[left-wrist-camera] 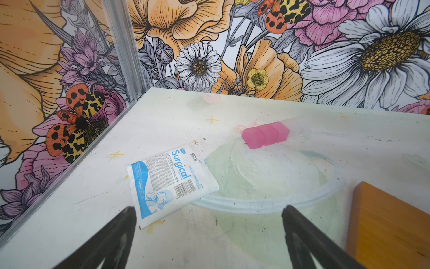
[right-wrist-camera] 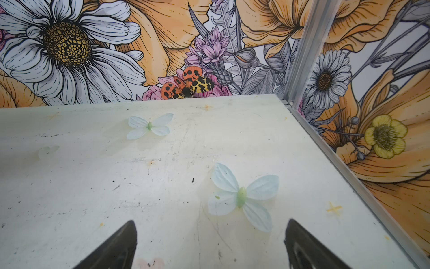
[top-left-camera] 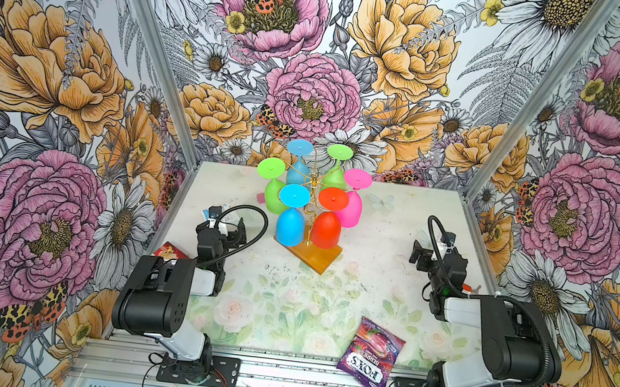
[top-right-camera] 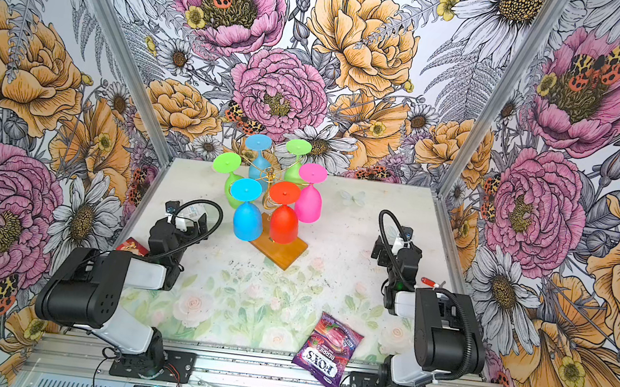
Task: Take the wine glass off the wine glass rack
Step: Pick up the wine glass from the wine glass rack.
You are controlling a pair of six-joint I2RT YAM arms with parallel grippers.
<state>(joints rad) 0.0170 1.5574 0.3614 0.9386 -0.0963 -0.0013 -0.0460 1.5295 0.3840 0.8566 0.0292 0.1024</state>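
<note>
Gold wire wine glass rack (top-left-camera: 318, 260), wooden base; six glossy, seemingly plastic wine glasses (top-left-camera: 326, 230) hang inverted. Spread wide, empty: left gripper (left-wrist-camera: 208, 209), right gripper (right-wrist-camera: 210, 223).

Top views: high, near side, sharing the table (top-left-camera: 373, 250).
Left wrist: low, facing far-left corner (left-wrist-camera: 137, 95).
Right wrist: low, facing far-right corner (right-wrist-camera: 287, 102).

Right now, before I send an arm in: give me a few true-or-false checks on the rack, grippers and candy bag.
1. Six wine glasses hang upside down on the wine glass rack. True.
2. The left gripper grips a glass. False: the left gripper is open, empty.
3. The right gripper is open, holding nothing. True.
4. The candy bag touches the rack. False: the candy bag lies well in front of it, apart.
5. The red glass hangs beside a blue glass. True.
</note>
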